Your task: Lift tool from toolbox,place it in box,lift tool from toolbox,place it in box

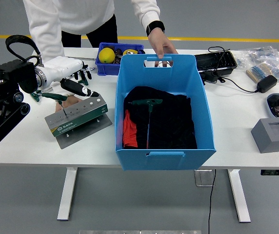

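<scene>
Hovering at left of frame, left hand (73, 80): white, fingers loose, gripping nothing, just above green tool holder (77, 116). Green-handled tools (49, 96) beside it on white table (237, 117). Blue box (165, 114) at centre, green T-handle tool (147, 108) lying inside on black cloth (171, 117). Person's hand (161, 48) gripping box's far rim, top centre.

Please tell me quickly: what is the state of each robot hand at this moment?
Left hand: open, fingers relaxed, holding nothing, above the green tool holder.
Right hand: not in view.
</scene>
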### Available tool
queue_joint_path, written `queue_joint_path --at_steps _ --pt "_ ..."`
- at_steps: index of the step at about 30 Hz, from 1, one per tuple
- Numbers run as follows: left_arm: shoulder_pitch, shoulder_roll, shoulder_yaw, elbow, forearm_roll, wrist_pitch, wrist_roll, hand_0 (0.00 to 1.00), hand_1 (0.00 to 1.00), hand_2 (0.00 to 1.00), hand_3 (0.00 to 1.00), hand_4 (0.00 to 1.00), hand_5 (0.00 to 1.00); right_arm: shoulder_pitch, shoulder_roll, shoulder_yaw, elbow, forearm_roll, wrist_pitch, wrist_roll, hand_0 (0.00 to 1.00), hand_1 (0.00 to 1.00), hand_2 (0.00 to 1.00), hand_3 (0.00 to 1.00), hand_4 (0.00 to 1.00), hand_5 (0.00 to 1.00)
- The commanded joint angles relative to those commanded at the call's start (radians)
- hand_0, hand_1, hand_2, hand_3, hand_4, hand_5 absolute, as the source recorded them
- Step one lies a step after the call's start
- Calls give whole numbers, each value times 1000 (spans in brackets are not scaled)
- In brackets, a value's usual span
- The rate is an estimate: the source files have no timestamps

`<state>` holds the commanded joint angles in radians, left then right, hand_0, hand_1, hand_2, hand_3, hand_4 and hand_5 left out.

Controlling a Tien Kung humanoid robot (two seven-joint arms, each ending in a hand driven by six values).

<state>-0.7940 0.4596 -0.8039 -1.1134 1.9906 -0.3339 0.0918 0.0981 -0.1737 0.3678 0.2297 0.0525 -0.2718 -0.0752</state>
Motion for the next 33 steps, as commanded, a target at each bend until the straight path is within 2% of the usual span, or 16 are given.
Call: queue_joint_path --at_steps 3,4,9,10,15,16,18,33 --pt "-3 7 14 0 -3 -21 20 562 614 656 642 984 762 -1 0 1 0 -1 1 -1 629 606 675 549 761 664" --pt "-4 8 17 0 -4 -25 22 580 593 585 568 991 785 0 0 1 0 -2 1 -1 630 606 675 549 761 664" --pt "-9 17 33 -4 -6 -43 37 580 593 585 568 991 785 2 -1 -2 0 2 2 -1 630 606 675 549 761 664" --pt "-9 20 36 -4 -5 -50 43 603 584 541 511 996 793 2 -1 -5 0 7 2 0 629 607 675 549 760 664" --pt "-8 33 46 -18 -11 -99 98 603 584 541 511 996 793 3 -1 -9 0 13 2 2 629 607 675 549 760 664" --pt "-8 35 50 -22 -16 -105 107 614 577 509 484 998 807 3 -1 -9 -1 14 3 2 628 606 675 548 759 665" --pt "-9 39 63 -27 -22 -116 123 614 577 509 484 998 807 3 -1 -8 -1 12 2 2 628 606 675 548 759 665" --pt "-16 40 91 -23 -45 -149 165 618 575 506 496 998 827 3 0 -6 0 9 1 -2 630 606 675 548 759 664"
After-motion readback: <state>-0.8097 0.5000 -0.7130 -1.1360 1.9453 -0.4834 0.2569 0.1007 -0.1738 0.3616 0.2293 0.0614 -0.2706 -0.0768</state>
